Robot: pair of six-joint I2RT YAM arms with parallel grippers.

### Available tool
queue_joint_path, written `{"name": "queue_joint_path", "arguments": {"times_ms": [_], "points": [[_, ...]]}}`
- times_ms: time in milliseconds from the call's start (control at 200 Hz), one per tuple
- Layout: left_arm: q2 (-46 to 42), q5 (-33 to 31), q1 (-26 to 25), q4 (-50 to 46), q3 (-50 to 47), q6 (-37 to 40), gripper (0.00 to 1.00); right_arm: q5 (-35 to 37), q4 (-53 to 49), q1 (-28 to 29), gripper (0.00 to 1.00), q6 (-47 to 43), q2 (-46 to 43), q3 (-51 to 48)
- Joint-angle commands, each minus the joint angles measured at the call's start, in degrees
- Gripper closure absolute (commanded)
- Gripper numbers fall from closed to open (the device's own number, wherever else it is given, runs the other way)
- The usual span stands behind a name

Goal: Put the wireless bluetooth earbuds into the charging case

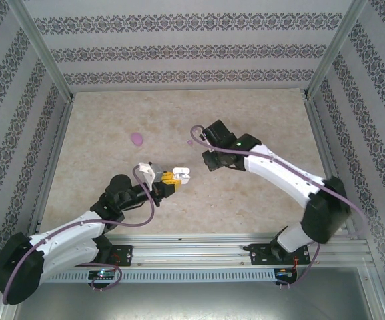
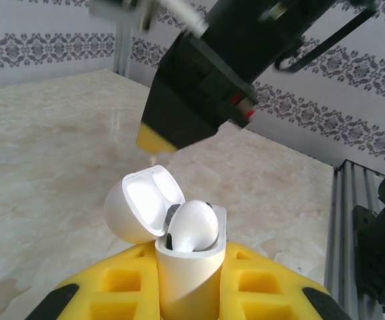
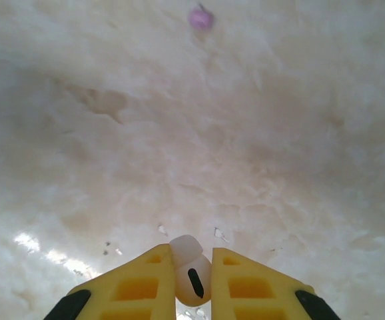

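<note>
Currently left hand (image 1: 168, 178) grips one charging case (image 2: 182, 277), one white earbud (image 2: 194, 225) seated. Right hand (image 3: 193, 273) pinches second white earbud (image 3: 186, 251); one purple earbud (image 3: 200, 17) on bench (image 3: 286, 133).

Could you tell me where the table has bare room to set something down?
The far right corner of the table, beyond the right gripper, is bare; so is the strip left of the purple piece. The middle is crowded: the left gripper holds the white case close to the right gripper.

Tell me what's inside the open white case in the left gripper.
One white earbud stands in the charging case, bulging above the rim beside the open lid. It covers the rest of the cavity, so a second slot cannot be checked.
</note>
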Motion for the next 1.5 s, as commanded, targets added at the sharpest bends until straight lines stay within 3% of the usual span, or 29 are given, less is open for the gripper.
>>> {"name": "queue_joint_path", "arguments": {"times_ms": [0, 340, 619, 804, 1494], "points": [[1.14, 3.17, -0.47, 0.86, 3.13, -1.41, 1.00, 4.72, -4.35, 2.84, 0.88, -5.69, -4.70, 1.12], [3.59, 7.67, -0.49, -2.60, 8.68, -2.47, 1.00, 8.76, 1.68, 12.67, 0.90, -9.97, -18.58, -3.38], [2.75, 11.09, -0.49, -3.65, 9.19, -5.30, 1.00, 10.46, 3.42, 19.18, 0.90, -16.99, -20.52, -1.49], [4.19, 12.33, -0.47, 1.33, 8.56, -8.50, 1.00, 9.40, 3.46, 20.06, 0.90, -18.94, -19.22, -0.73], [2.08, 13.63, -0.47, 4.38, 7.73, -12.07, 1.00, 5.52, 2.80, 21.30, 0.90, -21.55, -17.61, -1.42]]}}
